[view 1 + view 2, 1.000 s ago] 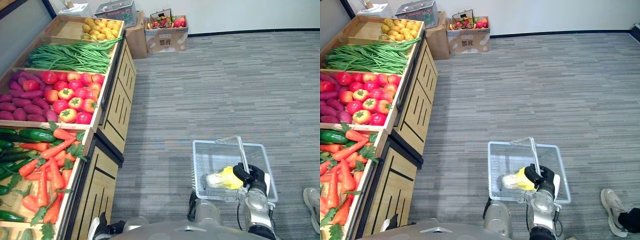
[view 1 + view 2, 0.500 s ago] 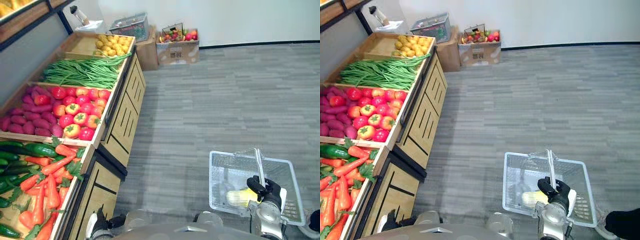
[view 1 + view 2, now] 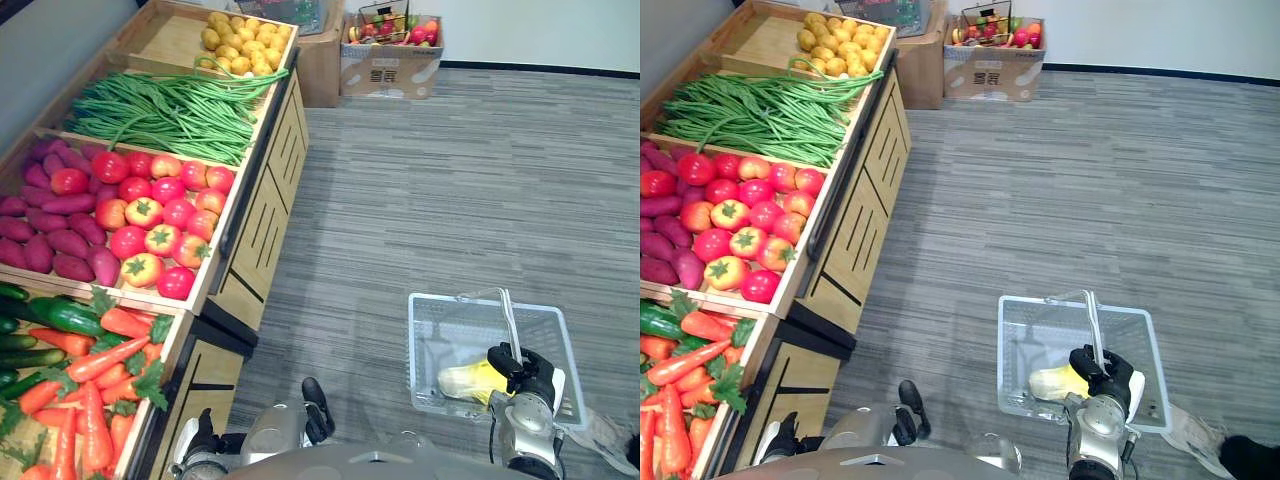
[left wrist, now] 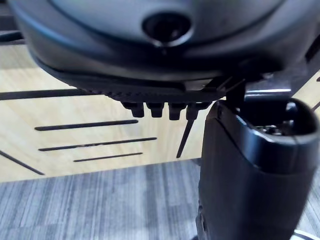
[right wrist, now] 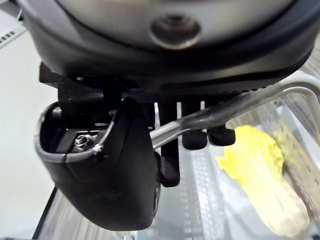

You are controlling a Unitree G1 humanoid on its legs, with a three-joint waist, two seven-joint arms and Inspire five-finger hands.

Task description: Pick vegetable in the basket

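Grey carpet (image 3: 450,180) all round, with a produce stand (image 3: 255,240) from 8 to 11 o'clock. Looks down from a shifted angle compared with a second ago, with no move of the goods. Grips the handle (image 3: 508,320) of the basket (image 3: 450,298) at 5 o'clock as before, with the right hand (image 3: 522,365) curled round it. Keeps the left hand (image 3: 316,402) in sight at 6 o'clock, seemingly loose and empty — free for another pick. Carries one cabbage (image 3: 468,380) inside the basket — pale yellow, leafy, on its side.
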